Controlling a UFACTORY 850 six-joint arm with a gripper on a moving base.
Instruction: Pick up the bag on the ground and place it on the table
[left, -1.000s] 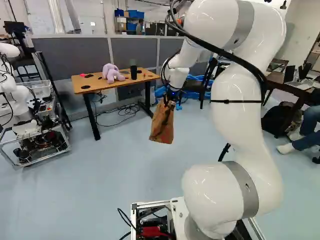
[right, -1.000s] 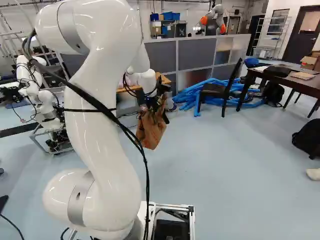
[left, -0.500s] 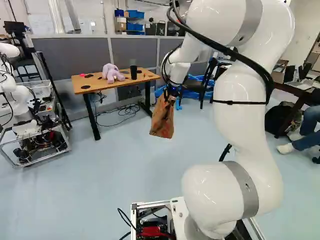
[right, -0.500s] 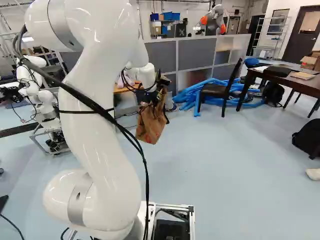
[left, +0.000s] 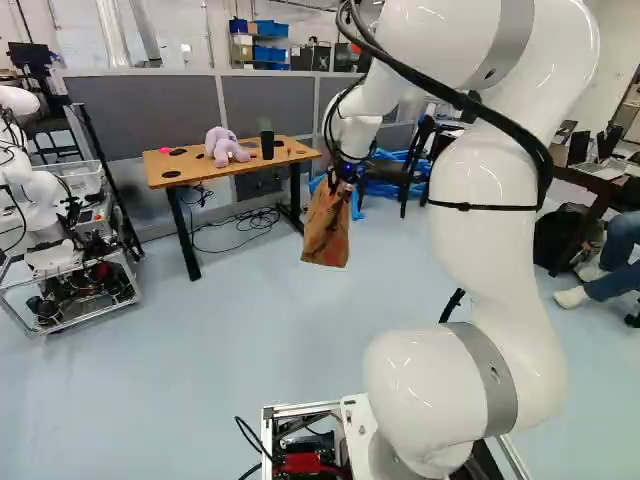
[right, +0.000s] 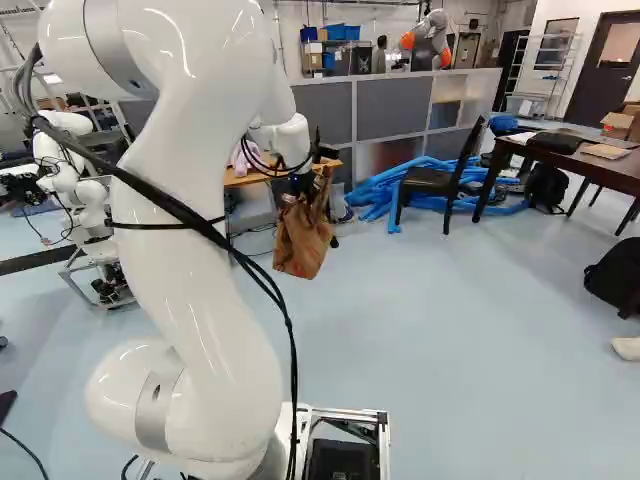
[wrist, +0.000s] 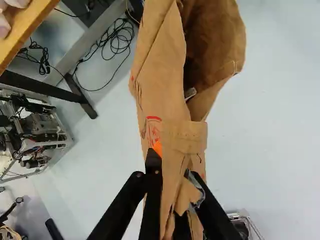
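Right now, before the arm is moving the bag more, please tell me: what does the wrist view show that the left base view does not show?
Only the wrist view shows the inside of the brown bag's open mouth, and the end effector clearly, with its black fingers closed on the brown bag from two sides.

Only the left base view shows the black cup and the blue tubes.

Both show the brown bag held above the floor, the wooden table, the loose cables and the metal-frame cart.
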